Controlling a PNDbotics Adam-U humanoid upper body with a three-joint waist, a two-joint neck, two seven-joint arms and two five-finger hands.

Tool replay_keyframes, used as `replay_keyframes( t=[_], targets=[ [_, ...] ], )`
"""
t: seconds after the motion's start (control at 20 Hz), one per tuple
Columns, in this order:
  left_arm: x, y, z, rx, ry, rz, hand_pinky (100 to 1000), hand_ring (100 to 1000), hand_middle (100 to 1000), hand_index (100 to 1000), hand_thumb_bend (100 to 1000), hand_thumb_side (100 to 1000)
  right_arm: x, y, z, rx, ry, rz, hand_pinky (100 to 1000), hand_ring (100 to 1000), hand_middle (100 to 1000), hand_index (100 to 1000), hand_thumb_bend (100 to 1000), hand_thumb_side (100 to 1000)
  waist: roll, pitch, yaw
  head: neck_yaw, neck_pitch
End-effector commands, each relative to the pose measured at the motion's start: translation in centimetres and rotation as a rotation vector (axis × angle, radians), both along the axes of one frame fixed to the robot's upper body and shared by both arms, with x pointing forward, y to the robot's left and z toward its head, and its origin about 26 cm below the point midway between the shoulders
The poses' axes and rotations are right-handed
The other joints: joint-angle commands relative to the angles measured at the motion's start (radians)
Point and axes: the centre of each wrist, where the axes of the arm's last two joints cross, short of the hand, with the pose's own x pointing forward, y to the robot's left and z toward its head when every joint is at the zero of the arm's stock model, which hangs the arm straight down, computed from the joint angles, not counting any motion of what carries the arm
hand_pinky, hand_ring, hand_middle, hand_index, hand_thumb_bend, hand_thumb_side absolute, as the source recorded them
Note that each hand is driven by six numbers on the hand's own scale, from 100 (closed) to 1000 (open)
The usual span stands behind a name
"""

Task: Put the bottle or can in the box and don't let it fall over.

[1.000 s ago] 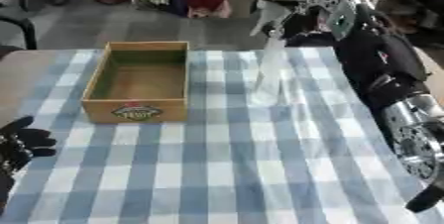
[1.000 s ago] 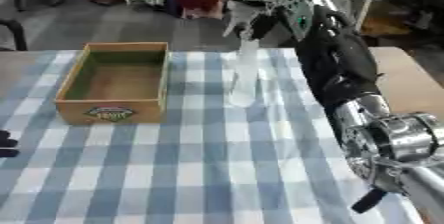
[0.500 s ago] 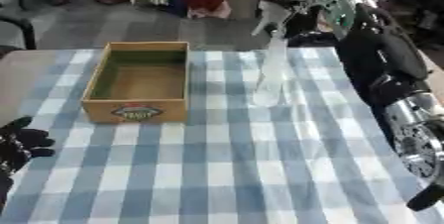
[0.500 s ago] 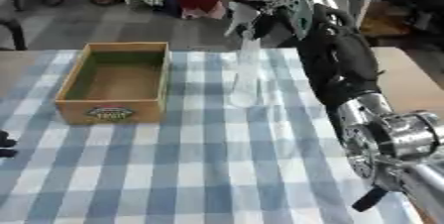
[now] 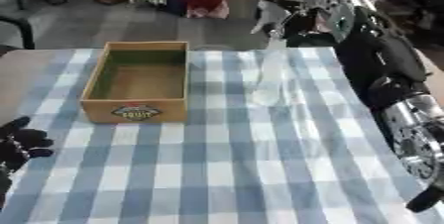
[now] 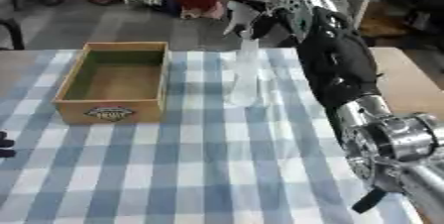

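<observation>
Left hand (image 5: pixel 19 141): black, idle at lower left edge of the left eye view, fingers relaxed and released, holding nothing, held above the cloth's edge.

Checked tablecloth (image 5: pixel 225 168): blue and white, covering most of the table; bare wood showing at far left and far right.

Wooden box (image 5: pixel 138 86): open-topped, label on near wall, standing on the cloth left of centre; nothing visible inside.

Clear bottle (image 6: pixel 244 74): tall, slender, transparent, upright on the cloth just right of the box, apart from it. Not yet in the box.

Right hand (image 6: pixel 273 1): entering from upper right, at the bottle's top, fingers closed around its neck, gripping it. Dark forearm and silver joints trailing down the right side.

Step in hand, as judged: grasping the bottle, before any lift.

Next move, as judged: lifting straight up, carrying left over the box wall, setting down upright on the box floor. Tall narrow shape likely to tip easily.
</observation>
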Motion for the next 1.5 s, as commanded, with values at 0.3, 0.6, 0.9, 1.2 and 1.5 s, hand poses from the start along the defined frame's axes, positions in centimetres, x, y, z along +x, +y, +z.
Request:
replay_keyframes(
  t=[0.3, 0.6, 0.9, 1.2, 1.5],
  targets=[
    [0.2, 0.6, 1.0, 0.016, -0.031, 0.008, 694, 697, 659, 889, 184, 1000, -0.4, -0.6, 4.3, 0.047, -0.158, 0.024, 100, 100, 100, 100, 100, 100, -0.003, -0.015, 0.003, -0.005, -0.006],
    [0.2, 0.5, 1.1, 0.018, -0.031, -0.002, 694, 696, 658, 888, 185, 1000, -0.4, 1.6, 6.4, 0.098, -0.221, 0.098, 100, 100, 100, 100, 100, 100, -0.008, -0.022, 0.017, -0.018, -0.005],
    [0.7, -0.3, 1.4, 0.011, -0.036, -0.049, 694, 697, 658, 888, 186, 1000, -0.6, 6.4, 7.6, 0.133, -0.266, 0.26, 100, 100, 100, 100, 100, 100, -0.011, -0.028, 0.06, -0.055, -0.009],
    [1.5, -2.0, 1.8, 0.004, -0.039, -0.143, 694, 698, 658, 888, 187, 1000, -0.6, 9.9, 6.6, 0.125, -0.238, 0.359, 100, 100, 100, 100, 100, 100, -0.017, -0.029, 0.113, -0.104, -0.02],
    [1.8, -2.9, 2.2, 0.011, -0.047, -0.198, 694, 699, 658, 889, 185, 1000, -0.4, 10.4, 4.6, -0.036, -0.186, 0.35, 869, 847, 793, 915, 118, 100, -0.025, -0.025, 0.132, -0.106, -0.022]
  ],
)
